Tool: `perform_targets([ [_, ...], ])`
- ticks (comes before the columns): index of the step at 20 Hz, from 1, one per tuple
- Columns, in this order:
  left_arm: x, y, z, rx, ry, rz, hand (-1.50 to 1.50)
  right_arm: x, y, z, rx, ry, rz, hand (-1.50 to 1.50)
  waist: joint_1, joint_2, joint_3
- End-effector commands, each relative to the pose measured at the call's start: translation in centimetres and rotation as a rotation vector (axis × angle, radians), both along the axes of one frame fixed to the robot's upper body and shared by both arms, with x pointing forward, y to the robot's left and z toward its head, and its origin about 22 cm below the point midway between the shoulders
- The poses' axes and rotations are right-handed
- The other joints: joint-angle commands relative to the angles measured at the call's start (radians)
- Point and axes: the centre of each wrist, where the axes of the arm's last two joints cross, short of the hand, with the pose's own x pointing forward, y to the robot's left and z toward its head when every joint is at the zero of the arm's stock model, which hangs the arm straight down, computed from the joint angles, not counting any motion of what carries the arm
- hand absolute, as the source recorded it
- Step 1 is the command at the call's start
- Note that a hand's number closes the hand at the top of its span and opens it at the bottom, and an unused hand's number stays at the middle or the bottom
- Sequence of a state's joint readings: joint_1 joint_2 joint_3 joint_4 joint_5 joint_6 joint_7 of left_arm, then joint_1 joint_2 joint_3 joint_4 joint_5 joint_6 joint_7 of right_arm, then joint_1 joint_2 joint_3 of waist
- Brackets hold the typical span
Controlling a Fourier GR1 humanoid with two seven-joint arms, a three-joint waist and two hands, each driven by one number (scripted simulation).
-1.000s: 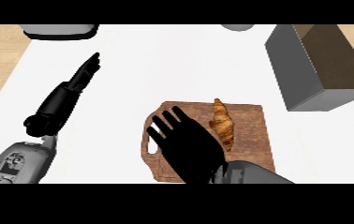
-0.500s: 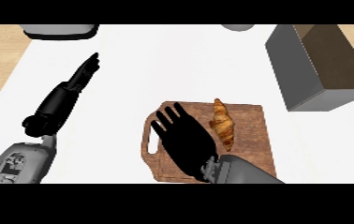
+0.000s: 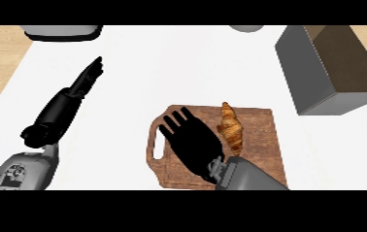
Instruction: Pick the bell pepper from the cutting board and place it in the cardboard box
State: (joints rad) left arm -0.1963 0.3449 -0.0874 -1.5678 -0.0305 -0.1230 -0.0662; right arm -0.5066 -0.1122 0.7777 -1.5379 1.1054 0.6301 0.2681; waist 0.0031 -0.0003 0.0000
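Note:
A wooden cutting board (image 3: 261, 134) lies at the lower middle of the white counter. On it rests an orange-brown, croissant-shaped item (image 3: 230, 126), long axis pointing away from me; I see no bell pepper. My right hand (image 3: 192, 141) hovers open over the board's left half, fingers spread and pointing up-left, just left of that item and apart from it. The box (image 3: 329, 66), grey outside and brown inside, stands open at the right rear. My left hand (image 3: 68, 100) rests at the left with straight fingers, holding nothing.
A grey appliance (image 3: 61, 31) sits at the rear left edge and a round grey object (image 3: 246, 28) at the rear middle. The counter's left edge (image 3: 16, 75) runs close to my left arm.
My right hand has shifted slightly over the board, its fingers swinging a little to the right. The orange-brown item has not moved, and my left arm has shifted slightly back toward me.

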Motion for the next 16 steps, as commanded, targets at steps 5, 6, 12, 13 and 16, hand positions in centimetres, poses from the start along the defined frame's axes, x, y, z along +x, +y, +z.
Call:
perform_targets([
  [5, 1.0, 1.3, -0.3, -0.005, 0.0, -0.004, 0.0, 2.9, -0.6, -0.7, -0.043, -0.036, -0.043, -1.5, 0.0, 0.001, 0.0],
  [6, -0.8, -0.9, -0.8, -0.002, 0.012, -0.009, 0.0, 1.4, -0.2, -3.0, -0.039, -0.036, -0.041, -1.5, 0.003, 0.0, 0.0],
  [12, -0.3, -0.6, 2.0, 0.006, 0.019, 0.004, 0.0, 3.0, -1.1, -3.8, -0.048, -0.008, -0.063, -1.5, 0.003, 0.0, 0.0],
  [13, -0.3, -0.5, -0.4, 0.001, 0.011, 0.012, 0.0, 3.9, -2.7, -4.3, -0.028, 0.004, -0.06, -1.5, 0.001, 0.001, 0.0],
  [16, -0.6, -1.2, 0.6, 0.002, 0.002, 0.002, 0.0, 3.1, -2.4, -5.3, -0.065, 0.024, -0.01, -1.5, 0.001, 0.0, 0.0],
])
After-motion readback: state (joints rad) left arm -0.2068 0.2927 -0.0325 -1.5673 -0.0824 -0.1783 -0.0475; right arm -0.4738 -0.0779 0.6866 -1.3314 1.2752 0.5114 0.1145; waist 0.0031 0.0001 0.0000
